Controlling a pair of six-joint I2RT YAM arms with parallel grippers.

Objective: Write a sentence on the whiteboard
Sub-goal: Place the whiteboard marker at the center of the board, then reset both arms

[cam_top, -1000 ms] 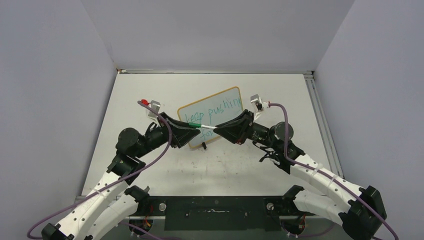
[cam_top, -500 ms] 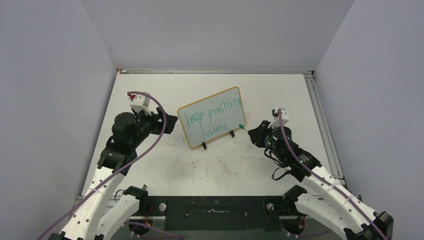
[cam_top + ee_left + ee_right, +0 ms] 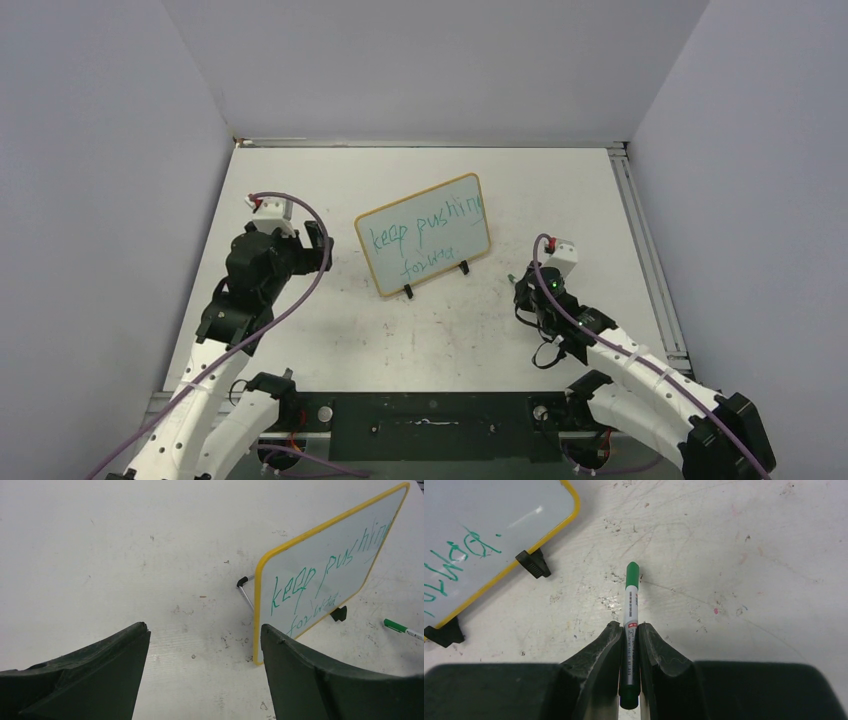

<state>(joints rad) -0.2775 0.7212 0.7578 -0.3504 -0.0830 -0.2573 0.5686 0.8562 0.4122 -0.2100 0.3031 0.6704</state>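
Observation:
The whiteboard [image 3: 422, 235] stands tilted mid-table on black clip feet, its frame yellow. The sentence [image 3: 430, 228] is in teal-green marker: "keep pushing" over a scrawled second line. In the left wrist view the whiteboard [image 3: 325, 575] with the sentence [image 3: 320, 577] lies ahead to the right. My left gripper [image 3: 318, 250] is left of the board, open and empty [image 3: 205, 627]. My right gripper [image 3: 522, 290] sits low to the right of the board, shut [image 3: 630, 625] on a green capped marker [image 3: 631, 592] that points forward over the table. A corner of the whiteboard [image 3: 484, 525] shows at upper left there.
The board's clip feet [image 3: 534, 564] and a wire prop [image 3: 245, 590] stick out at its base. The marker [image 3: 400, 627] shows beyond the board in the left wrist view. A metal rail [image 3: 640, 240] runs along the table's right edge. Grey walls enclose three sides.
Both grippers were together at the marker in front of the board. The left one opened and drew back to the left; the right one pulled right and nearer with the marker.

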